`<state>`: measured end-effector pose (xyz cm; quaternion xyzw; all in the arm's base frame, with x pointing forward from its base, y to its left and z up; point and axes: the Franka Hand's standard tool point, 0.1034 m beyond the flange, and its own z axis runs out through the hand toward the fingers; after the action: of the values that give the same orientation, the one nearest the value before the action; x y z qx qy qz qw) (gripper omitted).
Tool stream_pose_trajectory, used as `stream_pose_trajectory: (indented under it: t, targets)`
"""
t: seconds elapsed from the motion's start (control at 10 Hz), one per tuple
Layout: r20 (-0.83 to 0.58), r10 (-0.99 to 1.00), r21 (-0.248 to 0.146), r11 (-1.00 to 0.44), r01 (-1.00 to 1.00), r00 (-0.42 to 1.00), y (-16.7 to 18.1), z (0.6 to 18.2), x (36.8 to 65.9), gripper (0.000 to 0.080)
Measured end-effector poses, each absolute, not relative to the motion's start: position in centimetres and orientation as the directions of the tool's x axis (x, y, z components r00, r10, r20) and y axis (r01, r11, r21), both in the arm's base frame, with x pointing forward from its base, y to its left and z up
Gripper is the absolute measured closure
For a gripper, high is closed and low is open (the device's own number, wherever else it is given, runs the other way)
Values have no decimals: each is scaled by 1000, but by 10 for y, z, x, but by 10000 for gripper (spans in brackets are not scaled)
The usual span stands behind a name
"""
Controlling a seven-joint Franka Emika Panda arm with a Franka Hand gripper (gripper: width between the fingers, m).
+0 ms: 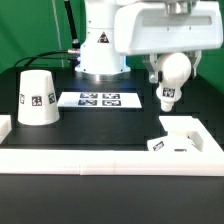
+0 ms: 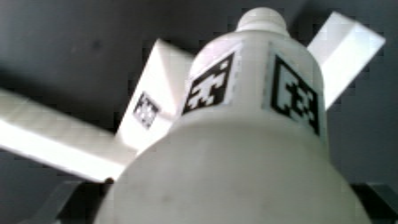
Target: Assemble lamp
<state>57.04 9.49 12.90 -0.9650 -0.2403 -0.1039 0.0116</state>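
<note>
- White bulb (image 1: pixel 167 95) hung in the air, and the gripper (image 1: pixel 170 70) had its two fingers closed on the bulb's round head.
- Its long axis stood nearly upright: round head at 12 o'clock, narrow tagged end at 6 o'clock, clear of the table.
- In the exterior view, the base (image 1: pixel 188 135) lay on the table at about 5 o'clock from the bulb, near it but, as I judged, not directly under it.
- At about 9 o'clock, well apart and beyond the marker board (image 1: pixel 100 99), the shade (image 1: pixel 38 97) stood with its wide mouth down.
- To my judgement, the coming move asked for a small shift toward 5 o'clock, then a straight descent with the axis kept upright.
</note>
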Motion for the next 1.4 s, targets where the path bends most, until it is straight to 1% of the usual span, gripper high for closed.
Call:
stream_pose_trajectory:
  t: [0.3, 0.4, 0.5, 0.7, 0.8, 0.9, 1.0, 1.1, 1.2, 1.3, 1.4]
  targets:
    - [224, 474, 35, -877, 479, 852, 93, 154, 598, 223]
    - [238, 473, 41, -877, 478, 848, 94, 158, 604, 223]
    - [255, 473, 49, -878, 477, 844, 93, 155, 603, 223]
    - [272, 471, 58, -878, 474, 839, 92, 155, 605, 223]
    - [270, 472, 57, -878, 475, 839, 92, 154, 604, 223]
    - [309, 479, 79, -874, 480, 822, 91, 153, 608, 223]
    - [312, 487, 85, -869, 487, 815, 90, 151, 611, 223]
    - [324, 489, 91, -868, 488, 810, 91, 154, 620, 223]
    - [356, 493, 108, -865, 489, 794, 92, 155, 628, 223]
    - [370, 488, 112, -868, 484, 790, 93, 153, 630, 223]
    - [374, 480, 107, -873, 477, 794, 98, 153, 629, 223]
